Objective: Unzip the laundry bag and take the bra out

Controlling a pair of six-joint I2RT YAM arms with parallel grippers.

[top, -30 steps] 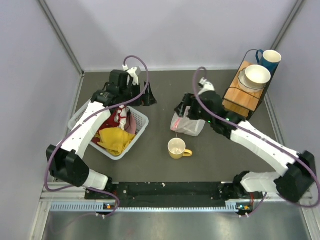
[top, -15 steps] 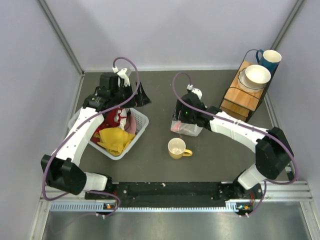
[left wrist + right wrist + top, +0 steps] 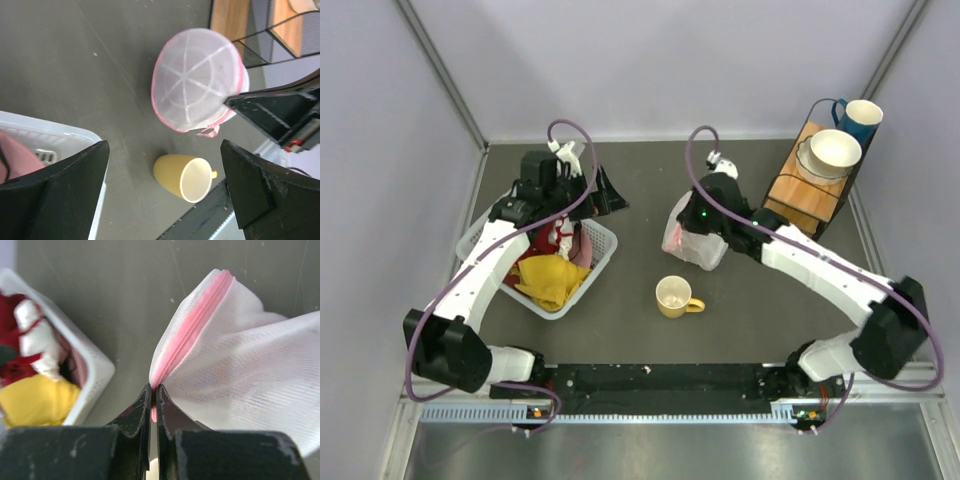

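the domed laundry bag (image 3: 697,245) of translucent white mesh, ribbed and edged in pink zipper tape, sits mid-table just beyond the glossy yellow mug (image 3: 672,297). the right gripper (image 3: 153,390) is clenched on its pink zipper seam, puckering the mesh. the left gripper (image 3: 605,190) hangs with jaws spread wide by the far corner of the white slatted plastic basket (image 3: 604,254).

White arm links (image 3: 480,270), black joints (image 3: 450,345), looped purple cables (image 3: 575,130); black wedge-shaped gripper fingers (image 3: 60,190), scuffed edges.
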